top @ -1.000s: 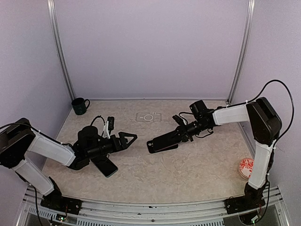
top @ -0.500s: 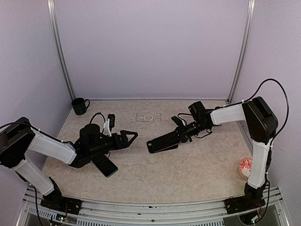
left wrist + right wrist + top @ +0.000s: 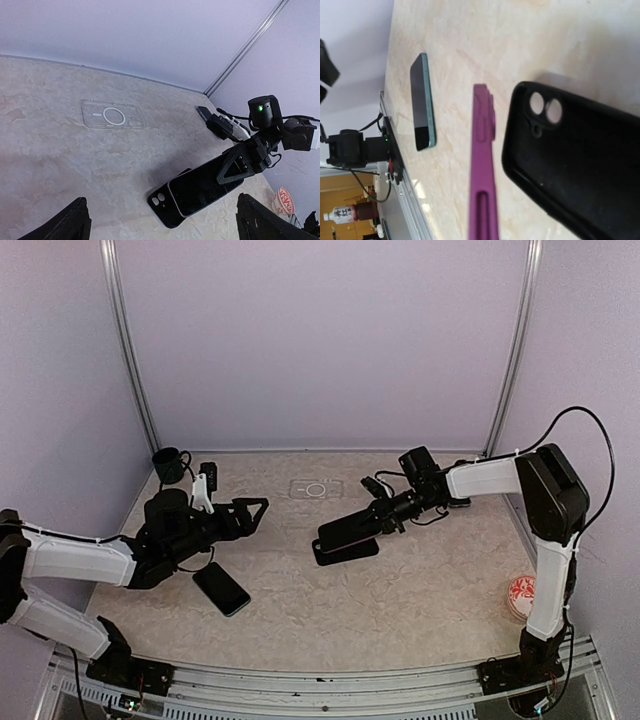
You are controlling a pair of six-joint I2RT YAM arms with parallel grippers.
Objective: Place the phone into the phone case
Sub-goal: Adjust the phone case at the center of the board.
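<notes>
Top external view is showing the right gripper clamping one end of the phone, which is tilting over the black phone case lying on the table. Well left of that case, the left gripper is hovering with jaws spread wide, holding nothing. A second dark phone is lying left of the case, a clear case behind it.

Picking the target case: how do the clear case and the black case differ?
The clear case is see-through with a white ring; the black case is opaque. The clear case lies uncovered; the black case sits partly under the phone in the right gripper. Both lie flat.
</notes>
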